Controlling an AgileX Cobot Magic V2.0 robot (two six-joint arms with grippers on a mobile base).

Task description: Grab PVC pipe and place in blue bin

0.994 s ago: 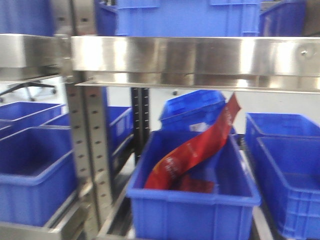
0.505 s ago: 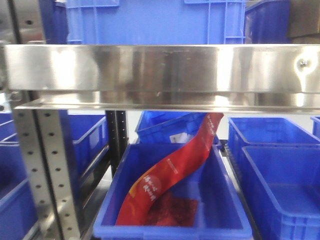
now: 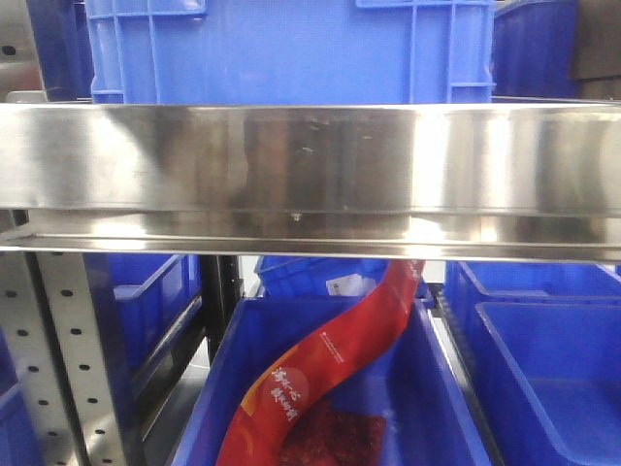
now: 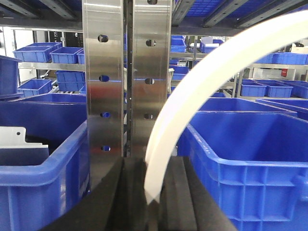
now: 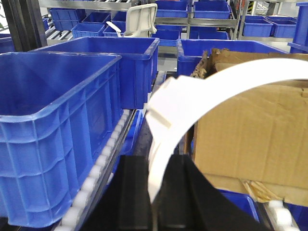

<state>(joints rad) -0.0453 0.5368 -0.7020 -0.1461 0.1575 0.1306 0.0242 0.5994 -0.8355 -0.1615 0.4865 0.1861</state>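
Observation:
In the left wrist view my left gripper (image 4: 152, 192) is shut on the lower end of the PVC pipe (image 4: 192, 91), a white strip arching up and to the right. A blue bin (image 4: 250, 159) stands just right of it and another (image 4: 43, 178) just left. In the right wrist view my right gripper (image 5: 155, 192) is shut on a white curved strip (image 5: 231, 84) with a stepped tab near the jaws. I cannot tell if both hold the same strip. A blue bin (image 5: 53, 144) lies to its left. No gripper or pipe shows in the front view.
A perforated steel upright (image 4: 126, 77) stands straight ahead of the left gripper. A cardboard box (image 5: 250, 134) sits right of the right gripper, a roller rail (image 5: 103, 163) to its left. The front view shows a steel shelf beam (image 3: 310, 175) over a bin (image 3: 218, 388) holding a red bag (image 3: 330, 359).
The front view has shifted: the steel shelf beam now sits lower and wider in frame, and the bin with the red bag has dropped toward the bottom edge.

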